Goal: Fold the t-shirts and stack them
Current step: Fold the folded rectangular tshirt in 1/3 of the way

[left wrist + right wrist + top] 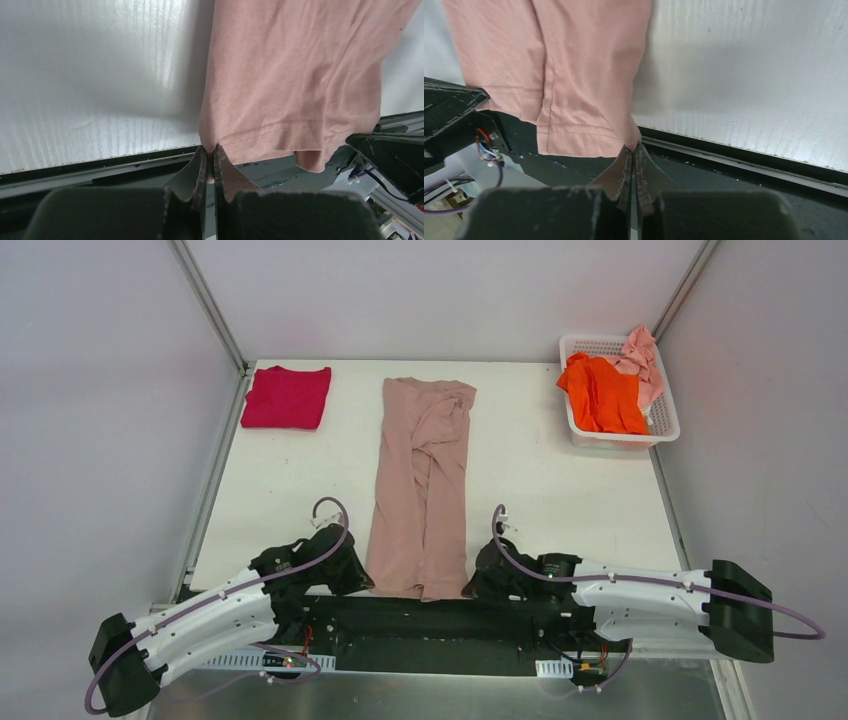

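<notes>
Right, mid-fold on the beige shirt [420, 490]: it lies as a long narrow strip down the middle of the table [560, 490], collar at 12, hem at 6. Left gripper [210, 150] is pinching the hem's 7 o'clock corner and right gripper [634, 148] the 5 o'clock corner. Next move, I reckon: lift both corners evenly, carry the hem toward 12, lay it over the collar end. Red shirt [287, 397] at 11 looks folded. Orange shirt [603, 392] and pale pink shirt [643, 360] sit in the basket [665, 420] at 1.

light: bright, diffuse | shadows: soft | glare: mild sheen on table [125, 120] | focus: wrist-view foregrounds soft
</notes>
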{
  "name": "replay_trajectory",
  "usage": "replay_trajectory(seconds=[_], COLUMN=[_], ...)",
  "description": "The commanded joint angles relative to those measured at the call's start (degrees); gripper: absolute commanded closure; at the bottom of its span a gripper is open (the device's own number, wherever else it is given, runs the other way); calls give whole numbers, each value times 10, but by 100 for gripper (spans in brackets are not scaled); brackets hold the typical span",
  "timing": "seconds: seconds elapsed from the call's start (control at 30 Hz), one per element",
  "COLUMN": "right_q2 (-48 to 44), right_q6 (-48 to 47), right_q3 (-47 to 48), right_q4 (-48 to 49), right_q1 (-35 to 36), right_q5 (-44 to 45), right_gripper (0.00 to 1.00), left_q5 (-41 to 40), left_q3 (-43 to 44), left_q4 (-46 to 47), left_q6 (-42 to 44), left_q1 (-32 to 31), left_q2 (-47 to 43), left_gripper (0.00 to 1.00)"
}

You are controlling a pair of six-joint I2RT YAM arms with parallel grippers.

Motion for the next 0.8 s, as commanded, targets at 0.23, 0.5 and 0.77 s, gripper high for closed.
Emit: replay_trajectory(seconds=[0.23, 0.5, 0.77], right_q2=[-5, 92, 195], right_q6=[-121, -286, -365], right_q3=[119, 243, 322], right_q4=[-25, 22, 83], right_q1=[-62, -175, -277], right_q5=[100, 133, 67], right_gripper=[100, 100, 100], left_q5=[-147, -158, -168], left_q3=[167, 300, 410], left_q4=[-29, 11, 22], left_q6=[75, 174, 235], left_q1=[0, 93, 144], left_q2=[88, 248, 373], left_gripper=[100, 100, 100])
